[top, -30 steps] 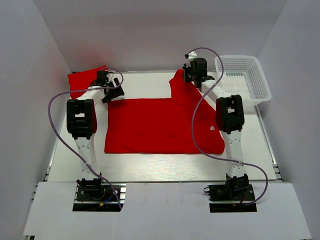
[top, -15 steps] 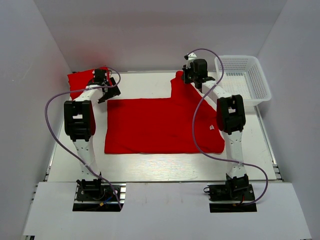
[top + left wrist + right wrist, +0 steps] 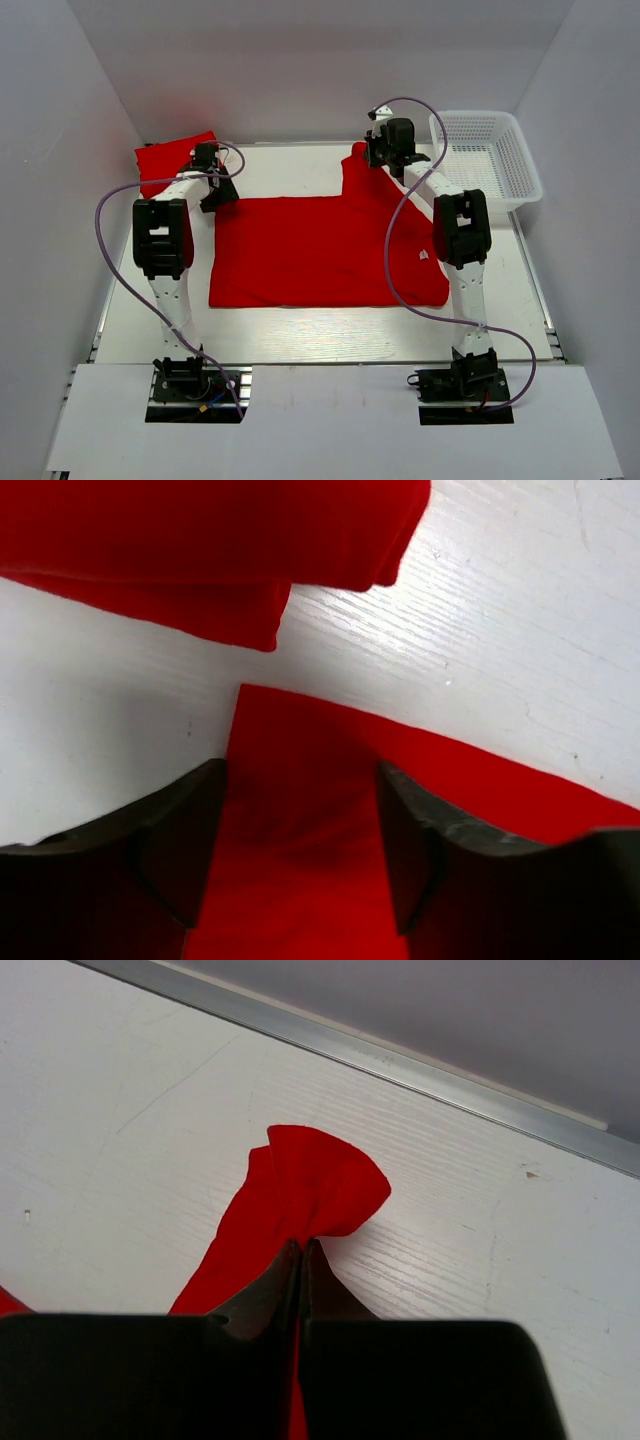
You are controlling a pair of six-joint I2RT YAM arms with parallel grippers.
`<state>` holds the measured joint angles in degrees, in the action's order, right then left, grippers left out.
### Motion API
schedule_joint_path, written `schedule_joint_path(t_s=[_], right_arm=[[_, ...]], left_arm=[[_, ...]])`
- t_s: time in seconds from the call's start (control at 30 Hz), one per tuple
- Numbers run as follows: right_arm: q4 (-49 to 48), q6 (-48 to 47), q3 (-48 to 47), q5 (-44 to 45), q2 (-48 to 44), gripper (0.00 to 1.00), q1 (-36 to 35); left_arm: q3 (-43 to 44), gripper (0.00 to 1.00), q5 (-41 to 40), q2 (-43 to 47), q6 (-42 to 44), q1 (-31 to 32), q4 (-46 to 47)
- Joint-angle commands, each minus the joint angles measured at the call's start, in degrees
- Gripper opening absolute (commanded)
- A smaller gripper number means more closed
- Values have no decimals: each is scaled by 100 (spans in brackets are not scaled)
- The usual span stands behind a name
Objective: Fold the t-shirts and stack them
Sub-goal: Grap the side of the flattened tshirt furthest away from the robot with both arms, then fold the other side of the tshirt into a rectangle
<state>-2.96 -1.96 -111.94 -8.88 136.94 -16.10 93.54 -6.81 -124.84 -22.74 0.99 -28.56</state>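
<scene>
No text, brand, number or sign can be read in any view. The only label is a small white neck tag (image 3: pixel 424 256) on the spread red t-shirt (image 3: pixel 320 250), close to that shirt's right edge, and it is too small to show any print.
</scene>
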Motion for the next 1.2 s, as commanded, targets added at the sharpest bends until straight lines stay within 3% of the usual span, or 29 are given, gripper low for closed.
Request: schedule_joint_path(t_s=[0.0, 0.07, 0.1, 0.17, 0.2, 0.37, 0.6, 0.8, 1.17], right_arm=[[-99, -77, -30, 106, -265, 0, 37], [-143, -59, -12, 124, -265, 0, 10], [-161, -68, -21, 124, -273, 0, 19], [-196, -59, -3, 115, -265, 0, 19], [-231, -42, 14, 63, -265, 0, 28], [-451, -129, 110, -288, -422, 0, 37], [-1039, -191, 1357, -219, -1433, 0, 37], [-1444, -182, 3429, 87, -2971, 0, 19], [-1409, 327, 6208, 695, -5624, 0, 36]], left_arm=[[-2, 69, 241, -128, -63, 32, -229], [-116, 57, 241, -129, -64, 32, -291], [-116, 41, 294, -181, -64, 32, -230], [-116, 21, 346, -181, -64, 32, -229], [-38, 0, 347, -234, -64, 32, -177], [16, 0, 347, 11, 7, 32, 34], [-888, 0, 725, 969, 121, 85, 816], [-1679, 0, 786, 1742, 121, 85, 1001], [-2797, 0, 505, 2745, 7, 85, 1194]])
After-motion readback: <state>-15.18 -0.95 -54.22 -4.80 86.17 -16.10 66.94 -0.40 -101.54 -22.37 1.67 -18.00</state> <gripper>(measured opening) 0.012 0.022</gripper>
